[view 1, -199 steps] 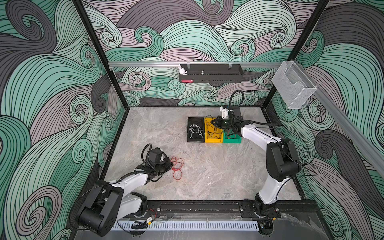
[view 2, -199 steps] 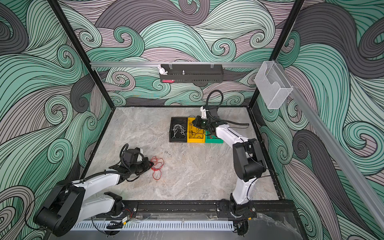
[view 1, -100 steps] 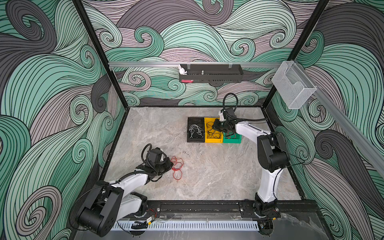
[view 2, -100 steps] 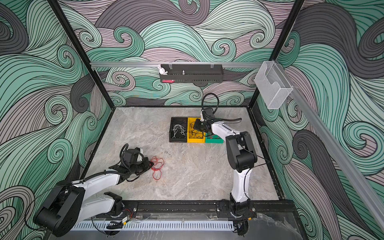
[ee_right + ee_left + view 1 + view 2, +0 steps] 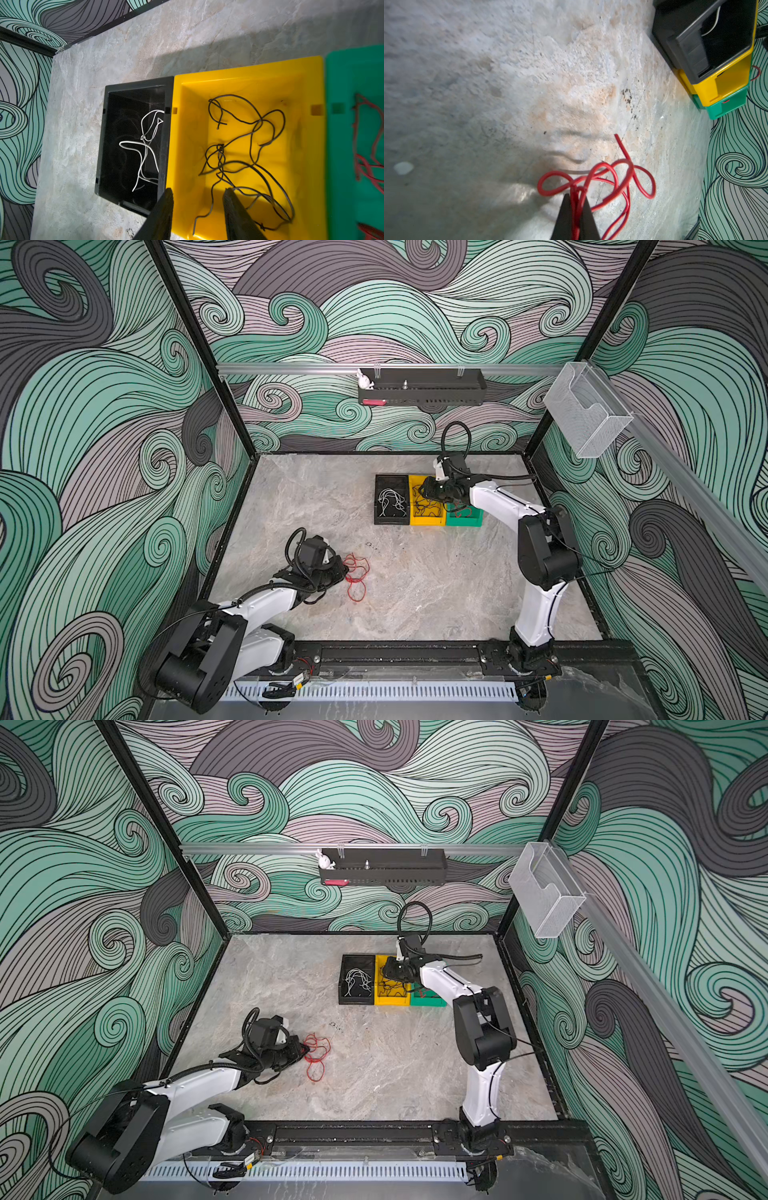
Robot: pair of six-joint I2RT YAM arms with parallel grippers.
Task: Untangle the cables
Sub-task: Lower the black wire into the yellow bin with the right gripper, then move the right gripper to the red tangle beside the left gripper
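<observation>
A strand of the loose red cable is being pinched between the closed jaws of the left gripper, with the rest of its knot lying on the table just ahead of the tips. For this step to go well, that hold is best kept firm while a free loop is being drawn away from the tips by the other arm (slowly, so that the knot is not being tightened). Further right, the right gripper is being held with its jaws parted and empty. White cables are lying in the black bin just outside one finger. Black cables are lying ahead of the tips in the yellow bin. More red cables are lying beyond the other finger in the green bin. No brand, label or writing is being shown legibly.
</observation>
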